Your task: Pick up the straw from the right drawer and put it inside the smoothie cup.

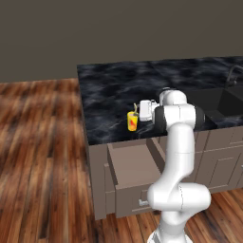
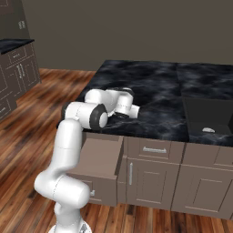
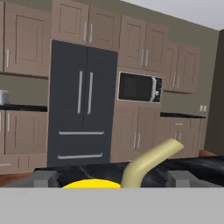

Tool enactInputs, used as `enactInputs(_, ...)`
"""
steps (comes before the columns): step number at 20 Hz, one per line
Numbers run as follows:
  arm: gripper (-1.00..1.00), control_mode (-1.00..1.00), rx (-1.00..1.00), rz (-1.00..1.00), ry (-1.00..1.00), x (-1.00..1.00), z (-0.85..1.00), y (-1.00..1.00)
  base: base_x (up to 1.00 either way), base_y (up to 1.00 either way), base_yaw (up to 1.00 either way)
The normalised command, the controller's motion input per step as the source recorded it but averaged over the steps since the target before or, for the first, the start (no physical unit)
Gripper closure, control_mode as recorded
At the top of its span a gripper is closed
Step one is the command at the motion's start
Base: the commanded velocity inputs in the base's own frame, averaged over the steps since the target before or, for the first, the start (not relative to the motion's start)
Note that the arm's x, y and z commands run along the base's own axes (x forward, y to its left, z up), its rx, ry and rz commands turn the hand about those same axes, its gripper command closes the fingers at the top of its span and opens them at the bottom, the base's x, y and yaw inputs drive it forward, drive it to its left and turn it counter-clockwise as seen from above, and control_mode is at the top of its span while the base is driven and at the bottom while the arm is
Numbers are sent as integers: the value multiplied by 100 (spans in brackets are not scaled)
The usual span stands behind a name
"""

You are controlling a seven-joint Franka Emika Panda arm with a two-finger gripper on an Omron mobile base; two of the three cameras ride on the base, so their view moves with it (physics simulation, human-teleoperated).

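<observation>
The smoothie cup (image 1: 132, 121), yellow-orange with a red mark, stands upright near the front edge of the dark marble counter. The straw (image 1: 135, 108) sticks up out of it, leaning a little. My gripper (image 1: 140, 111) sits level just right of the cup's top, pointing at the straw. In the hand view the pale straw (image 3: 150, 163) rises bent from the yellow cup rim (image 3: 91, 184), and my gripper (image 3: 111, 178) is open, its fingertips (image 3: 44, 177) wide apart and clear of the straw. The right drawer (image 1: 135, 167) stands pulled out below the counter, its inside bare; it shows too as the right drawer (image 2: 101, 159).
A dark sink (image 2: 205, 119) is sunk into the counter to the right, with a faucet (image 1: 232, 74) behind it. Closed cabinet fronts (image 2: 154, 175) run under the counter. Across the room stand a black fridge (image 3: 82, 105) and a microwave (image 3: 139, 87). Wooden floor (image 1: 42, 156) lies left.
</observation>
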Motion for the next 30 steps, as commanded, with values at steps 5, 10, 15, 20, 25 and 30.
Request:
enactInputs(5, -100, -100, -10, 0, 0, -13, 12, 18, 0, 0, 0)
enactInputs(10, -100, -100, -15, -1, 7, -14, 21, 24, 0, 0, 0)
enactInputs(15, -100, -100, -14, -6, 16, -11, 24, 4, 0, 0, 0)
enactInputs(20, -100, -100, -11, -12, 20, -4, 15, -2, 0, 0, 0)
enactInputs(25, -100, -100, -12, -15, 18, -10, 1, -8, 0, 0, 0)
enactInputs(30, -100, -100, -14, -16, 16, -2, -1, -4, 0, 0, 0)
